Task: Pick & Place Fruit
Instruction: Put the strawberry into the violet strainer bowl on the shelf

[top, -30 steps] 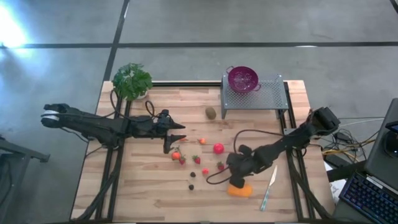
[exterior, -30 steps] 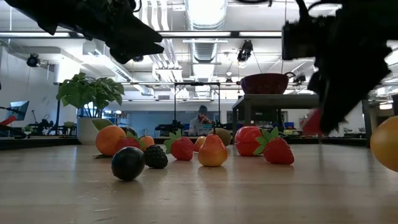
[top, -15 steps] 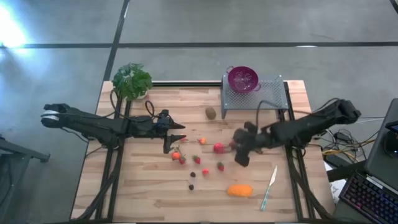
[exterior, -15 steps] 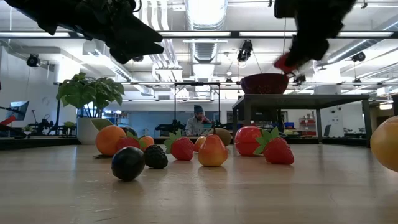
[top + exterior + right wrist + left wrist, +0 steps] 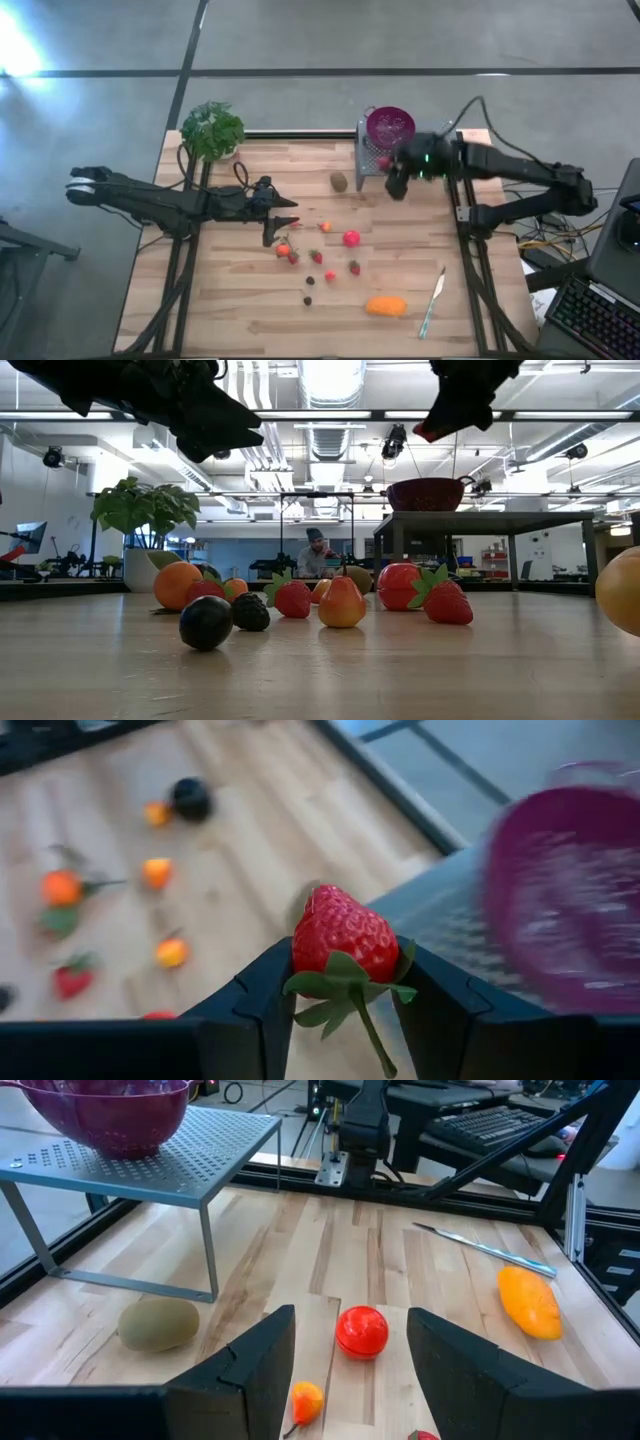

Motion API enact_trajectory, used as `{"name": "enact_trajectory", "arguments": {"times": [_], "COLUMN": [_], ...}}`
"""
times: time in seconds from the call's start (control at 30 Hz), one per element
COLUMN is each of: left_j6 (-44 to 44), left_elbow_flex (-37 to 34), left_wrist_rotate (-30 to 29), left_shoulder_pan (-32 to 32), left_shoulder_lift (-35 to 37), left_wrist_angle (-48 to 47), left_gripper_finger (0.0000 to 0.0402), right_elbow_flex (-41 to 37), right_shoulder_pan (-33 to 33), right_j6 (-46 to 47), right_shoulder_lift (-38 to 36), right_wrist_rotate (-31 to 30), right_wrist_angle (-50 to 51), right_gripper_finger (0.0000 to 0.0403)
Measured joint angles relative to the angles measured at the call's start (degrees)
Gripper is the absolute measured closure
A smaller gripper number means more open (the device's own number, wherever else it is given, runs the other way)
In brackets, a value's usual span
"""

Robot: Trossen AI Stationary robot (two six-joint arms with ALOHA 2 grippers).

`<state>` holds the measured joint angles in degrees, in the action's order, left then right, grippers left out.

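1. Above the front edge of the grey perforated rack (image 5: 412, 152), just beside the purple colander (image 5: 390, 127), the right tool (image 5: 384, 164) is clenched on a red strawberry (image 5: 343, 937); berry sits between both fingers, leaves & stem hanging down.
2. Low view: same tool (image 5: 452, 410) is high up, well above the desk (image 5: 320, 660), w/ the colander (image 5: 427, 493) on the rack lower & behind.
3. Left tool (image 5: 283, 225) hovers over mid-desk, fingers spread apart, nothing in it; left wrist view shows the pink-red ball (image 5: 361, 1330) between its fingers (image 5: 258, 1370) but farther off, on the desk.
4. Rest of fruit lies on the desk: kiwi (image 5: 340, 181) near the rack leg, ball (image 5: 351, 238) centre, strawberries (image 5: 316, 256) & small orange pcs (image 5: 283, 250) around it, dark berries (image 5: 308, 299) toward the front, oblong orange piece (image 5: 386, 306) at front right.
5. Knife (image 5: 432, 300) lies just beside the oblong piece, apart from it; plant (image 5: 212, 129) at the back-left corner.
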<state>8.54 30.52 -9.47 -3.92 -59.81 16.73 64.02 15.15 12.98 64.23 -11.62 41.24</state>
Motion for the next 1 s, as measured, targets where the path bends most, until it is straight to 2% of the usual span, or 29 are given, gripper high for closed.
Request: {"name": "enact_trajectory", "arguments": {"times": [0.27, 0.4, 0.8, 1.0], "left_j6": [0.0, 0.0, 0.0, 0.0], "left_elbow_flex": [-0.1, -0.6, -0.8, -0.8], "left_wrist_rotate": [0.0, 0.0, -0.2, -0.2], "left_shoulder_pan": [0.0, 0.0, 0.0, 0.1], "left_shoulder_lift": [0.0, 0.0, 0.0, 0.0], "left_wrist_angle": [0.0, 0.0, 0.3, 0.3], "left_gripper_finger": [0.0202, 0.0202, 0.0202, 0.0202], "right_elbow_flex": [11.6, 15.7, 20.2, 20.2], "right_shoulder_pan": [15.7, 20.2, 25.8, 26.4], "right_j6": [-5.4, -7.1, -9.1, -9.1], "right_shoulder_lift": [7.6, 12.9, 23.9, 25.6], "right_wrist_rotate": [8.6, 9.1, 9.2, 9.1], "right_wrist_angle": [7.1, 10.8, 14.5, 16.0], "right_gripper_finger": [0.0268, 0.0263, 0.027, 0.0249]}}
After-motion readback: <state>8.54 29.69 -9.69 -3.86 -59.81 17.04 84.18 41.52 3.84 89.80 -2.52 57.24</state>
